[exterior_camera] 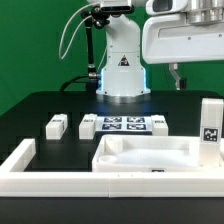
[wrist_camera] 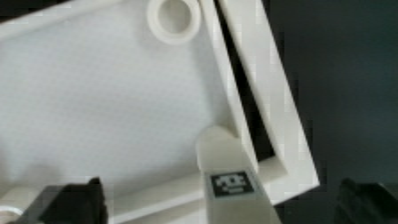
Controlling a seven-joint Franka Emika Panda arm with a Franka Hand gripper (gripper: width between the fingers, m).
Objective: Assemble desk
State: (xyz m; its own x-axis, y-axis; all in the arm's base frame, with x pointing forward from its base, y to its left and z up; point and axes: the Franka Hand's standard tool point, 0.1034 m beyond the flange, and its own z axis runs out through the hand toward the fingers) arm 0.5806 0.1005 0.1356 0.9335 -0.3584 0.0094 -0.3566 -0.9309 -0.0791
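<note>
The desk top (exterior_camera: 150,152), a white rimmed tray, lies at the front of the table. In the wrist view its inner face (wrist_camera: 107,110) shows a round socket (wrist_camera: 173,18) near one corner. One white leg block (exterior_camera: 210,126) with a tag stands upright at the tray's end on the exterior view's right. In the wrist view this leg (wrist_camera: 233,180) rises between the two dark fingers without touching them. My gripper (exterior_camera: 178,78) (wrist_camera: 217,205) hangs above it, open and empty. Three more leg blocks (exterior_camera: 57,126) (exterior_camera: 87,127) (exterior_camera: 158,123) lie behind the tray.
The marker board (exterior_camera: 122,124) lies flat between the loose legs, in front of the robot base (exterior_camera: 122,70). A long white bar with ends that turn back toward the robot base runs along the front edge. The table is black with a green backdrop.
</note>
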